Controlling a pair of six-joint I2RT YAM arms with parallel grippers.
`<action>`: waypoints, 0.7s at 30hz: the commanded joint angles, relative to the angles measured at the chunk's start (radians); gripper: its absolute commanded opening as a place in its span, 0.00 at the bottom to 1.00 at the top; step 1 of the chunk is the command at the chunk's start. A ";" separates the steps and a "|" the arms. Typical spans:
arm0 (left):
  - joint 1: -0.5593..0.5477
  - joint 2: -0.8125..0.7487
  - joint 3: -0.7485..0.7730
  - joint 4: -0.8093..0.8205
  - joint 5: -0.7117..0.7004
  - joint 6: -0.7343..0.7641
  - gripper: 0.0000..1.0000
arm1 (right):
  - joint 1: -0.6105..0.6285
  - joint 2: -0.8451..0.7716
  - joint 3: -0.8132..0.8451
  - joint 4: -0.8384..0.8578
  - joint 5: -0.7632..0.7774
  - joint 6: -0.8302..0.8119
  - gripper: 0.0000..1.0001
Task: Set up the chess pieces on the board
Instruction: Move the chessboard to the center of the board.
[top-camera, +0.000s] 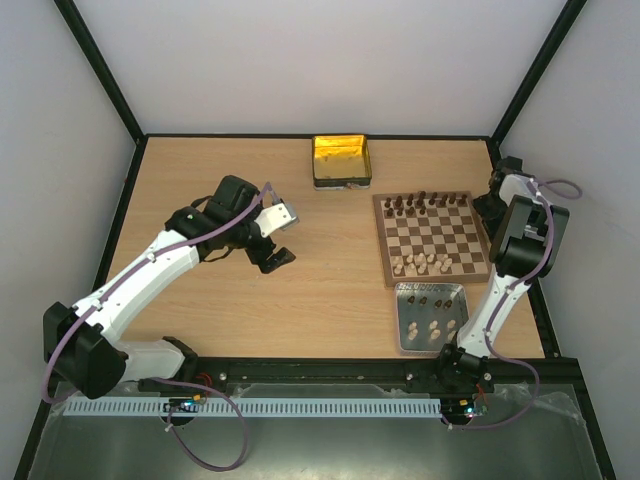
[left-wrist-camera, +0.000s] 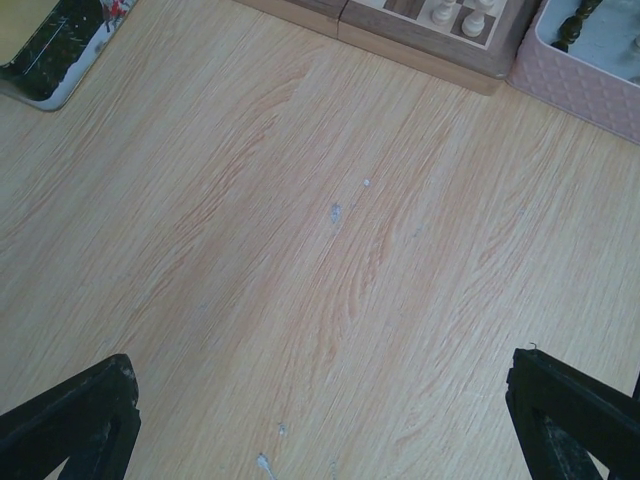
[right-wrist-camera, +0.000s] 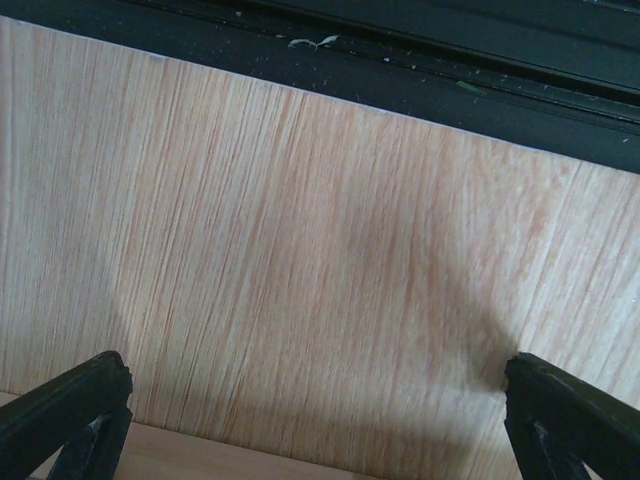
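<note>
From above, the board (top-camera: 432, 236) lies right of centre on the table (top-camera: 300, 310). Dark chess pieces (top-camera: 425, 205) line its far edge and cream ones the near. More sit in the grey tray (top-camera: 404, 342) just before it, with a yellow tin (top-camera: 341, 160) behind. My left wrist view: left pincer (left-wrist-camera: 320, 415) spread wide, empty, the board's corner ahead. My right wrist view: right pincer (right-wrist-camera: 320, 415) gaping, empty, over bare wood beside the black edge rail.

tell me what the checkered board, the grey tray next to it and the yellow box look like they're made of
Square checkered chessboard: wood by the look, brown frame and cream squares, matte. Flat grey rectangular tray: probably metal, dull sheen with bright glints. Yellow-gold rectangular box: likely tin, its inside throws a mirror-like glare.
</note>
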 joint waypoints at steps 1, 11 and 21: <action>0.007 0.006 0.005 0.009 -0.022 -0.012 1.00 | 0.032 0.008 -0.024 -0.017 -0.038 -0.023 0.98; 0.042 0.016 0.012 0.019 -0.152 -0.006 1.00 | 0.143 -0.027 -0.103 0.024 -0.046 -0.002 0.98; 0.176 0.030 0.015 0.025 -0.154 0.007 1.00 | 0.275 -0.141 -0.300 0.134 -0.110 0.072 0.97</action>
